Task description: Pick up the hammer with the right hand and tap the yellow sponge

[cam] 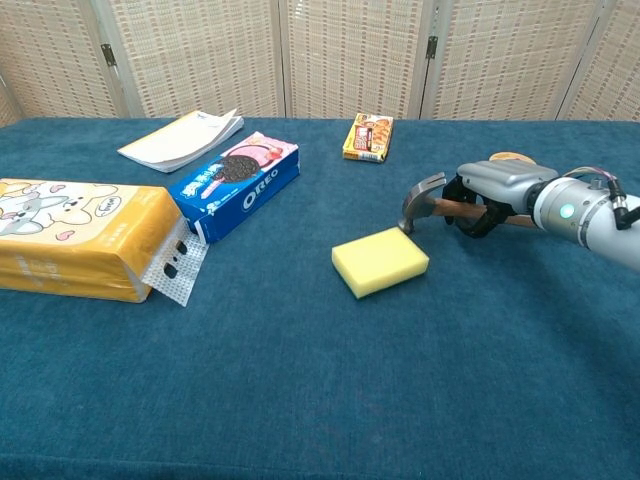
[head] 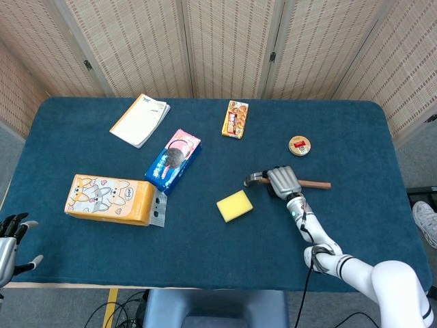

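Wooden-handled hammer [head: 262,180] sits on the blue table [head: 355,137] just right of the yellow sponge [head: 234,205], its metal head pointing at the sponge's back corner and maybe just touching it, hard to tell. Robot's right hand [head: 285,182] is wrapped around the handle close to the head, fingers curled tight on it, with the rest of the handle poking out to the right. Behind that there's a small round tin [head: 299,145] and a snack packet [head: 235,119]. Further left you've got the blue Oreo box [head: 173,159], a notebook [head: 140,119] and a yellow tissue pack [head: 110,199]. Left hand [head: 8,239] hangs off the near-left table edge, fingers spread, holding nothing.
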You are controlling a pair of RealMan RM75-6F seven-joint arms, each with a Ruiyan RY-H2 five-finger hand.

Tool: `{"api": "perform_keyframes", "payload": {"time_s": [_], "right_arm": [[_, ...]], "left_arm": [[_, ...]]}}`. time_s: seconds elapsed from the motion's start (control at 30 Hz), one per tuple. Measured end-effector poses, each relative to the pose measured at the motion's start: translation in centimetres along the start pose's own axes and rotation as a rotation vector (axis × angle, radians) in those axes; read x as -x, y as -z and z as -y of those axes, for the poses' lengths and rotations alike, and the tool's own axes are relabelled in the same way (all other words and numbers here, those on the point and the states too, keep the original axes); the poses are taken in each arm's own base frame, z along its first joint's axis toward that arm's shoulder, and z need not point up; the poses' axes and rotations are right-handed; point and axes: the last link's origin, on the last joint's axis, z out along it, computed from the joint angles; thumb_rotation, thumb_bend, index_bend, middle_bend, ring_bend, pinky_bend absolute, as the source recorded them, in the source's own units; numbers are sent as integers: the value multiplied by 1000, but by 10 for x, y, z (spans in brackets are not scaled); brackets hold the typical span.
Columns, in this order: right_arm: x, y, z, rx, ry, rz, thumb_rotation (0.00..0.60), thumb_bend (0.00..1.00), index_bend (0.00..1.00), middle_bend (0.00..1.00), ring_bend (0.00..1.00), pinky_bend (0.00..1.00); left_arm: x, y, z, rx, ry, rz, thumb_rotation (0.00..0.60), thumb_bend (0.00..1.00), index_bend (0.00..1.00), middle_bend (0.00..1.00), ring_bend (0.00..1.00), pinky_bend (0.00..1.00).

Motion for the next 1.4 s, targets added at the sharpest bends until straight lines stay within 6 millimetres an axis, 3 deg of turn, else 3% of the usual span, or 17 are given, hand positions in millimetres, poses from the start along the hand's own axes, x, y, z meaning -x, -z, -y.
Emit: {"api": "perform_keyframes", "payload": {"time_s": [0.33,0.63,0.87,1.1,1.4], "right_arm": [[0,1,-1,-1,3,7,600,736,503,502,384,425],[-4,5,-7,-11,-4,-9,600,855,562,551,429,470],[-12,11,-14,-33,-28,-43,600,883,630,643,537,565],[-24,20,-23,-61,-60,-78,600,886,662,741,669,731],[-24,28,-21,-104,-103,-76,600,885,676,783,734,771]], "left_arm": [[2,1,0,-2,-4,17,600,182,313,175,138,197],[2,1,-1,-5,-7,29,600,182,313,188,138,197],[1,1,-3,-2,-12,26,600,182,314,190,138,197],[0,0,-6,4,-18,26,600,182,316,200,138,197],[-2,1,-8,0,-25,26,600,182,318,220,138,197]]}}
